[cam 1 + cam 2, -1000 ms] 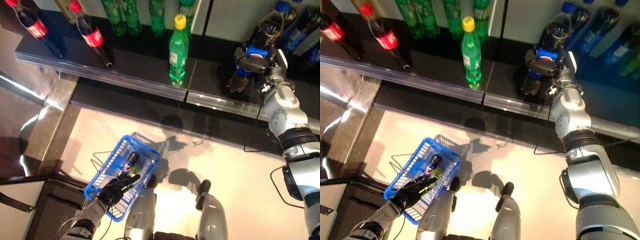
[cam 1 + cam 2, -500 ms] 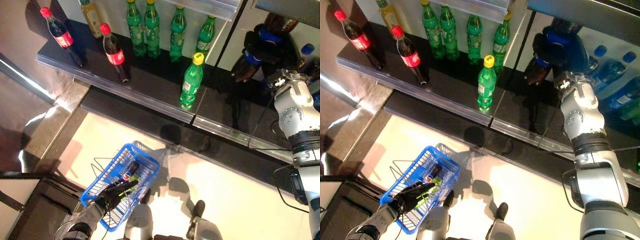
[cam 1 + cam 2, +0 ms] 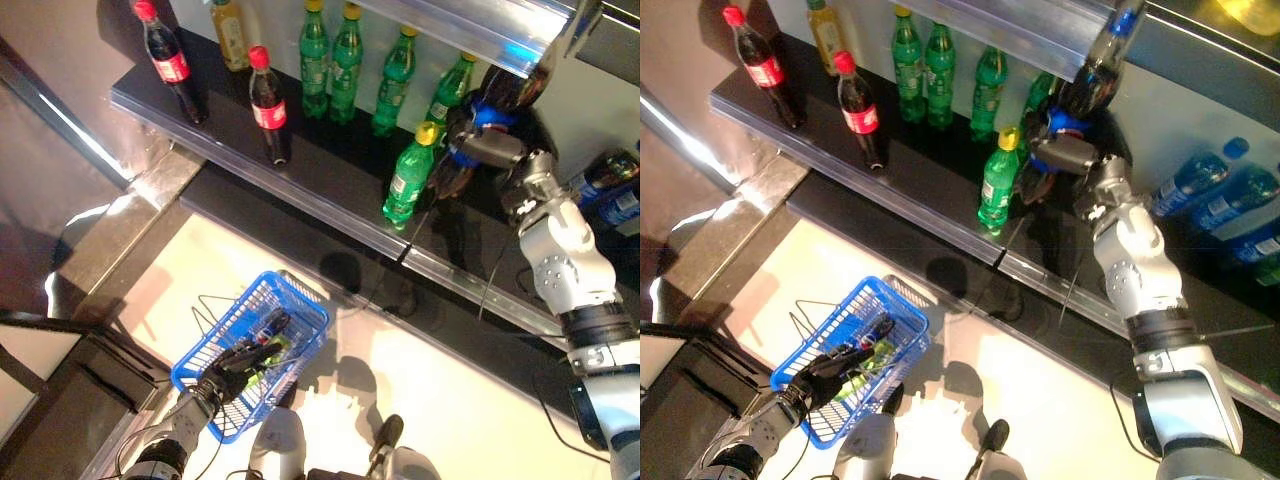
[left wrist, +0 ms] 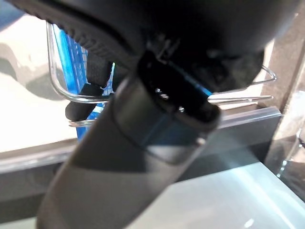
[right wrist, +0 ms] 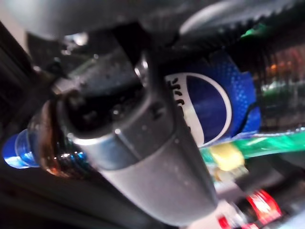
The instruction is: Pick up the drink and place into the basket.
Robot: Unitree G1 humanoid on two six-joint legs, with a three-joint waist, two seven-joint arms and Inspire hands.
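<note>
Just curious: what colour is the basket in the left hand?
The basket is blue; clearest in the left eye view.

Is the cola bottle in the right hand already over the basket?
No: the right hand holds the cola bottle up by the shelf, far from the blue basket hanging from the left hand.

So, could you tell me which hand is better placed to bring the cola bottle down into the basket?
The right. The right hand is already curled round the cola bottle up at the shelf, while the left hand is at the blue basket.
</note>
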